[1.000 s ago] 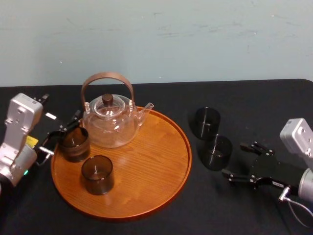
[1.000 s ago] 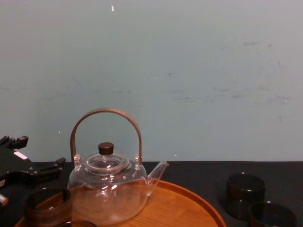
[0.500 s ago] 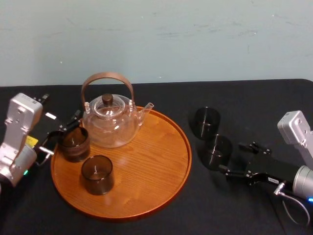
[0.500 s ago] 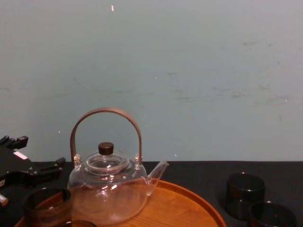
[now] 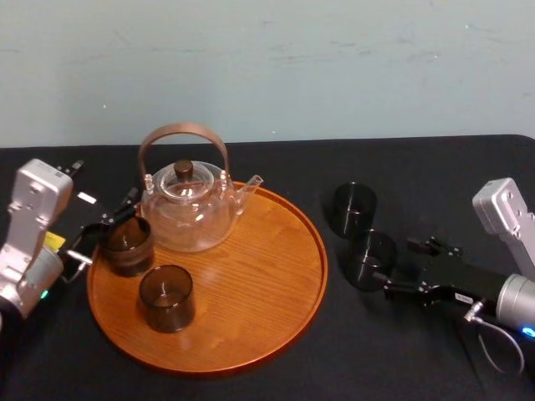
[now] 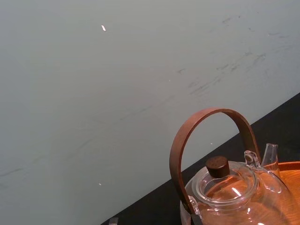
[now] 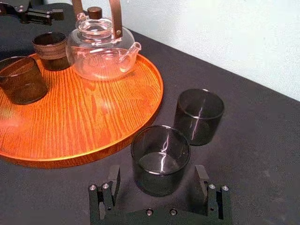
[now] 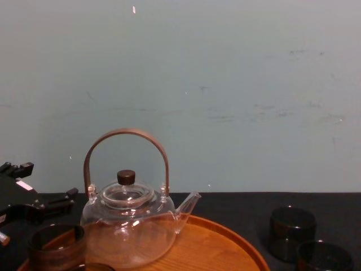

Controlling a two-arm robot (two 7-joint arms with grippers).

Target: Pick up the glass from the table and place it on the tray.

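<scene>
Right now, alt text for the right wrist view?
The open right gripper flanks a dark smoked-glass tumbler beside another tumbler and a round orange-brown wooden tray carrying a glass teapot; the left gripper sits beyond it.

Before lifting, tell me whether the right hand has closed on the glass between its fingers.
No: the right hand stands open, its fingers either side of the glass with gaps.

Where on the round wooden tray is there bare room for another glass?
The round orange-brown wooden tray is bare across its right half and front, from the clear glass teapot and two brown glasses to the rim. Its left side is crowded, with the open left claw there. The open right claw straddles the nearer dark glass.
</scene>
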